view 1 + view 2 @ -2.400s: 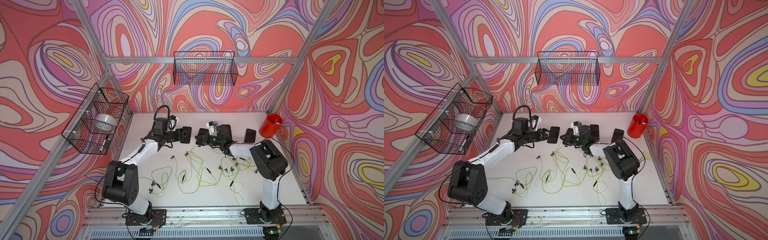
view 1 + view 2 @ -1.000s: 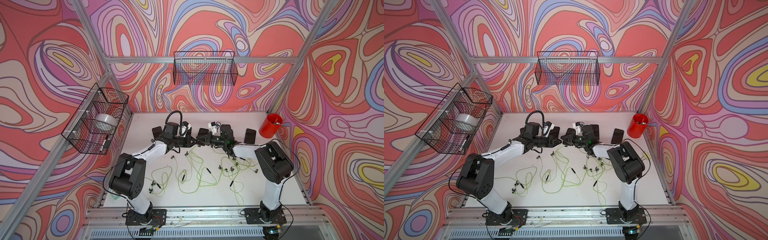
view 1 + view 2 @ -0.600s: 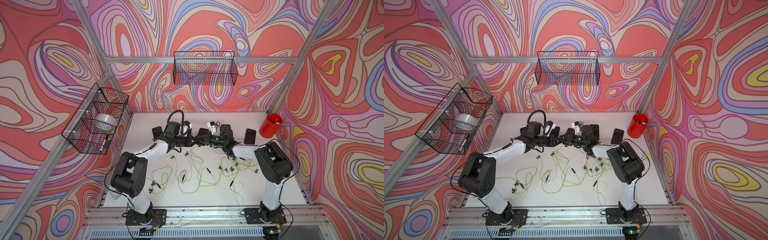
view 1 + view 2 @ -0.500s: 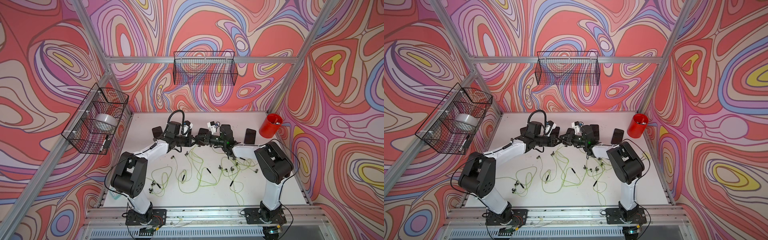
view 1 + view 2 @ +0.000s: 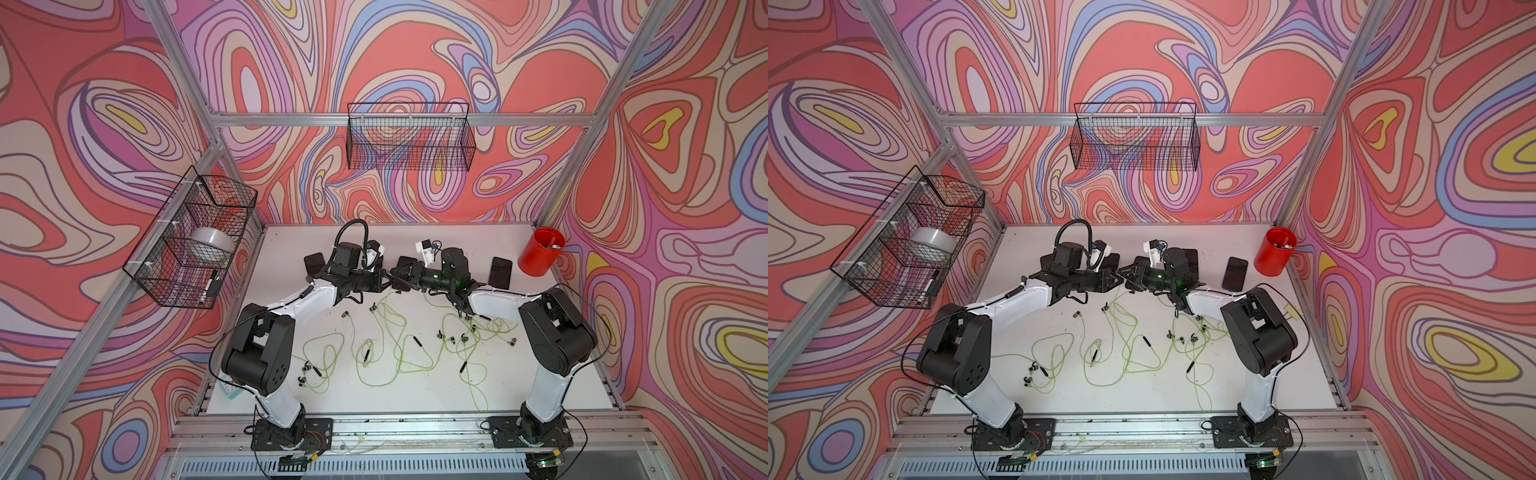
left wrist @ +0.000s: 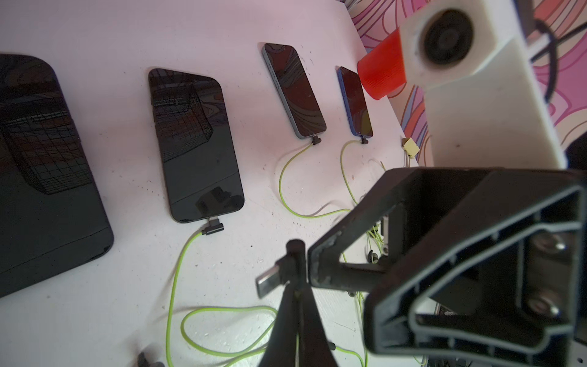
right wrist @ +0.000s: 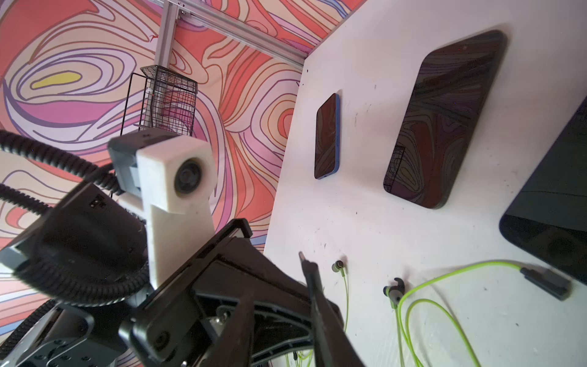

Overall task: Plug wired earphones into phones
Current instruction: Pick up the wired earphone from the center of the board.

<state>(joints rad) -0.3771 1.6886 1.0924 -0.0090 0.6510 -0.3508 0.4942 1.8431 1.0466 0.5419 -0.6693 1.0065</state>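
Note:
My left gripper is shut on the dark plug of one of the wired earphones, its silver tip sticking out sideways above the table. My right gripper meets it tip to tip, jaws apart, one finger right beside the plug. In both top views the two grippers meet at the table's back middle. Phones lie in a row, each with a yellow-green cable plugged in. Another phone shows no cable. More earphones sprawl across the table.
A red cup stands at the back right corner, near a phone. Wire baskets hang on the back wall and the left wall. Loose earbuds and inline remotes lie among the cables.
My left arm swung right to meet the right gripper and shut on the plug. The right gripper's jaws have opened.

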